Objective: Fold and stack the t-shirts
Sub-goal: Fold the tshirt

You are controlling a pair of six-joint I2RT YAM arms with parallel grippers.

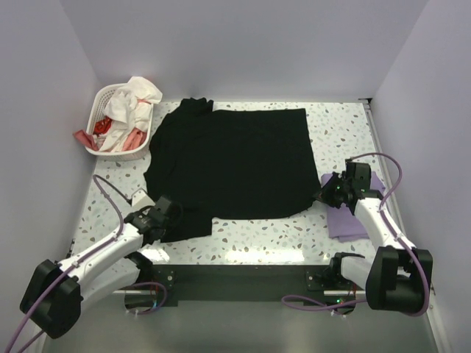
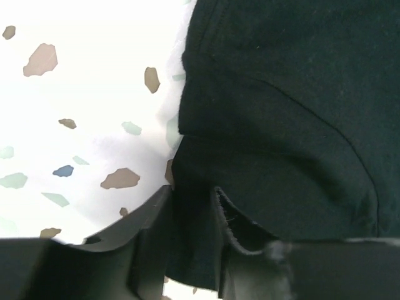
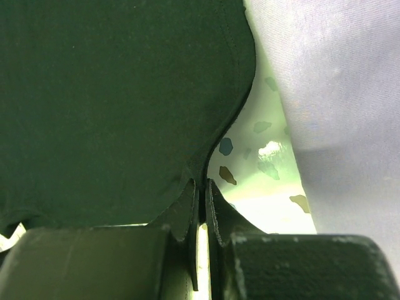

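The black t-shirt [image 1: 235, 158] lies spread flat across the middle of the table. My left gripper [image 1: 168, 209] sits at its near-left sleeve. In the left wrist view the fingers [image 2: 156, 215] of that gripper [image 2: 192, 194] stand partly apart, and the black t-shirt [image 2: 281, 94] lies flat beneath the gap, not yet pinched. My right gripper [image 1: 324, 195] is at the near-right corner. It [image 3: 201, 184] pinches the hem of the black t-shirt [image 3: 112, 94] between nearly closed fingers. The lavender t-shirt [image 1: 347, 222] lies folded under the right arm, to the right of the black one [image 3: 337, 81].
A white laundry basket [image 1: 98, 110] holding white and red cloth stands at the back left corner. Pale walls close in the table on the left, back and right. A strip of speckled table [image 1: 257, 243] shows between the black shirt and the near edge.
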